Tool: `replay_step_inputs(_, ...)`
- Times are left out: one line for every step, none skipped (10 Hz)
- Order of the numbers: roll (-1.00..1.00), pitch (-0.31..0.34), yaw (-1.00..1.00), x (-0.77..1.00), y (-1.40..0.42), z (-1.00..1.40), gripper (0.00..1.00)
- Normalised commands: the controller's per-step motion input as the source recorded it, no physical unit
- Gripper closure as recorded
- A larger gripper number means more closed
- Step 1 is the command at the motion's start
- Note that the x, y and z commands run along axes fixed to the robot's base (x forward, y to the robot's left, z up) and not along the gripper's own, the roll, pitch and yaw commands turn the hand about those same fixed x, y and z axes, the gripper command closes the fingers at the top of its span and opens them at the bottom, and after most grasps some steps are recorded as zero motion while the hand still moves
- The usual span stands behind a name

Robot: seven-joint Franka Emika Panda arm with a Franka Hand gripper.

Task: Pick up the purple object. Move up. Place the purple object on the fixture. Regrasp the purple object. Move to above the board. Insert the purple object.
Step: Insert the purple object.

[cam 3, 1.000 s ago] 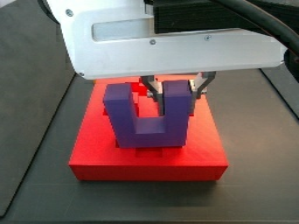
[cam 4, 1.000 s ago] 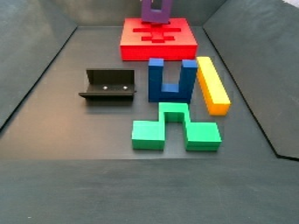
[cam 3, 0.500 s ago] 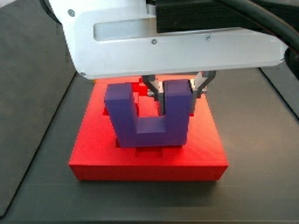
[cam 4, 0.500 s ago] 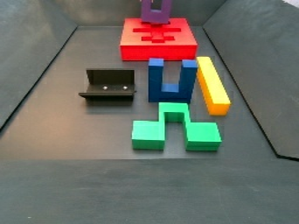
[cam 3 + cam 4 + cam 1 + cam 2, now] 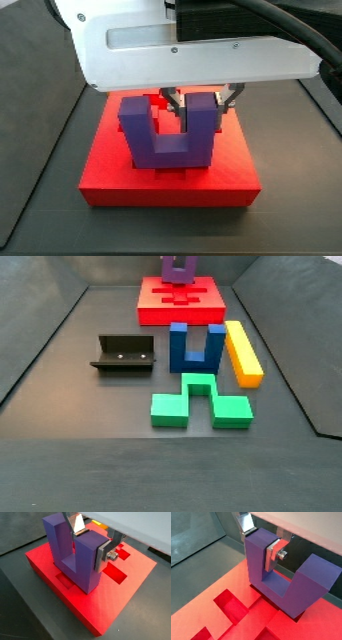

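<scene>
A: What do we see on the board (image 5: 120,185)?

B: Its red top has darker recesses, and the purple block (image 5: 167,132) stands upright over them, prongs up, with its base just above one recess in both wrist views.

A: And the fingers (image 5: 107,554)?

B: We see the gripper (image 5: 264,542) directly above the board. The fingers are closed on one prong of the purple block: a silver plate lies flat against the outer face of that prong in a wrist view (image 5: 271,554), and another plate comes down on its inner face, between the two prongs. The second prong stands free, touching nothing.

A: Where is the rest?

B: In a side view we see the fixture (image 5: 124,356) on the surface, well apart from the board and empty. Just beside it stands the blue block (image 5: 195,348), upright, with the orange bar (image 5: 242,352) lying alongside. The green piece (image 5: 198,402) lies nearer the camera.
</scene>
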Motion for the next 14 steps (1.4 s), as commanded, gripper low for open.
replay_step_inputs(0.00, 0.023, -0.10, 0.10, 0.01, 0.00, 1.00)
replay_step_inputs(0.00, 0.004, -0.08, 0.07, 0.00, -0.01, 1.00)
replay_step_inputs(0.02, 0.000, -0.06, 0.00, 0.00, -0.10, 1.00)
replay_step_inputs(0.03, -0.019, -0.03, 0.00, 0.00, -0.15, 1.00)
replay_step_inputs(0.02, -0.037, 0.00, 0.00, 0.00, -0.15, 1.00)
replay_step_inputs(0.04, -0.054, 0.00, -0.01, -0.04, -0.17, 1.00)
replay_step_inputs(0.03, -0.029, 0.00, 0.00, -0.02, -0.14, 1.00)
replay_step_inputs(0.03, -0.019, 0.00, 0.00, 0.00, -0.13, 1.00)
replay_step_inputs(0.04, 0.000, 0.00, 0.00, 0.00, -0.12, 1.00)
replay_step_inputs(0.05, -0.001, 0.00, 0.00, 0.00, -0.17, 1.00)
replay_step_inputs(0.02, -0.027, 0.00, 0.07, 0.00, -0.27, 1.00)
replay_step_inputs(0.07, -0.056, 0.00, 0.13, 0.00, -0.42, 1.00)
replay_step_inputs(0.09, -0.060, 0.00, 0.15, 0.00, -0.43, 1.00)
replay_step_inputs(0.07, -0.074, 0.00, 0.14, 0.00, -0.46, 1.00)
